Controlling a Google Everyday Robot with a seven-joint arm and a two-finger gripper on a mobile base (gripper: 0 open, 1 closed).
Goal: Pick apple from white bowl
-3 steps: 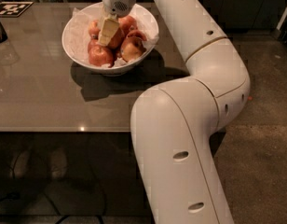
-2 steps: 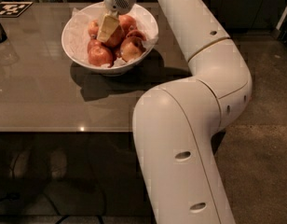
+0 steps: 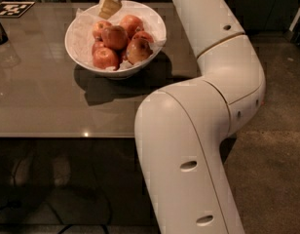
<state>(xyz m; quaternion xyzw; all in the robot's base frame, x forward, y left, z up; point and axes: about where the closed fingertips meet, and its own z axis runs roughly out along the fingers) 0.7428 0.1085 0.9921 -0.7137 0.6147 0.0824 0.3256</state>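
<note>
Grey tabletop carries the bowl, still full. Since a second ago the gripper has lifted out of the bowl to hang over its 12 o'clock rim, carrying nothing we can see; how wide it stands we cannot tell. We judge that the grasp missed. The apple lies at 4 o'clock in the bowl. The arm rises from 6 o'clock, bends at 3 and reaches back to 12.
</note>
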